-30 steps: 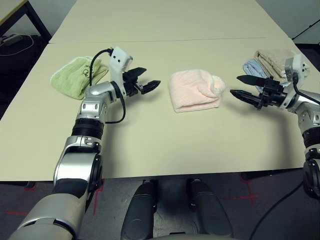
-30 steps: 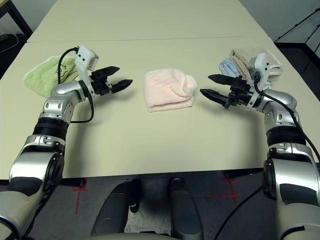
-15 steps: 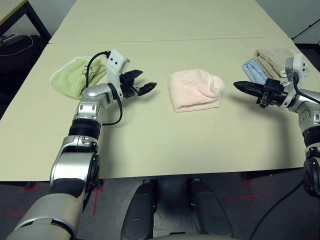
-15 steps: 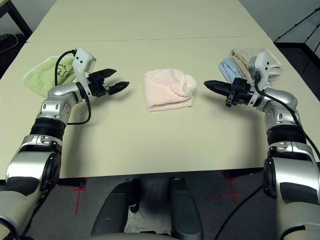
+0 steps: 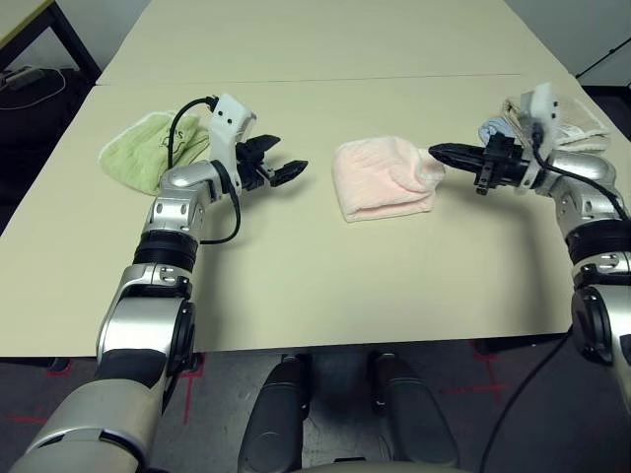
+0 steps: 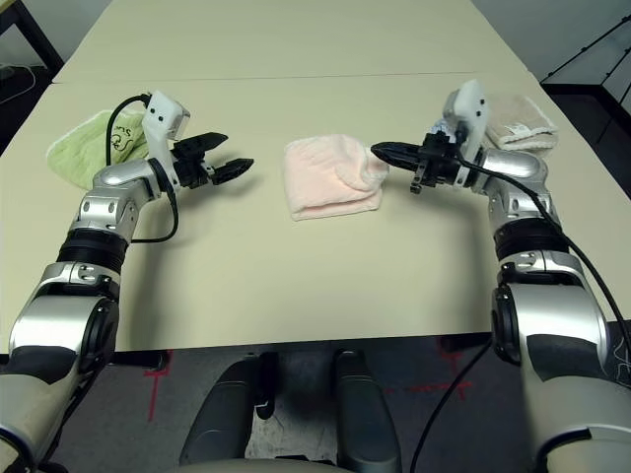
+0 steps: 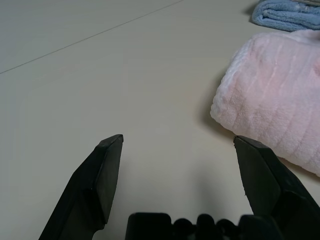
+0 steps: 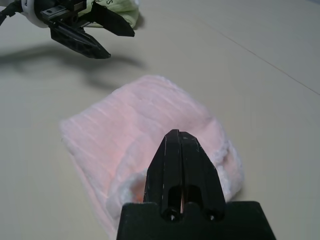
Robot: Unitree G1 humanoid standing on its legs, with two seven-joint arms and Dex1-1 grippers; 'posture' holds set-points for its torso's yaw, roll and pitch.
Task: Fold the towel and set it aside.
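Observation:
The pale pink towel [image 5: 383,177] lies folded in a thick bundle at the middle of the table, its rolled end toward the right. My right gripper [image 5: 437,151] is shut, its fingertips pressed together with nothing between them, and its tip is at the towel's right end. The right wrist view looks along those closed fingers [image 8: 182,150] down onto the towel [image 8: 140,120]. To the towel's left, a short gap away, my left gripper [image 5: 289,158] hangs open over the bare table. The left wrist view has the towel [image 7: 280,100] beyond one finger.
A light green towel [image 5: 148,148] lies at the far left behind my left arm. Beige [image 6: 513,108] and blue [image 7: 287,12] folded towels sit at the far right behind my right wrist. A seam [image 5: 325,79] crosses the table farther back.
My right gripper has shut and moved left until its tip reached the towel's right end. My left gripper is about where it was and stays open.

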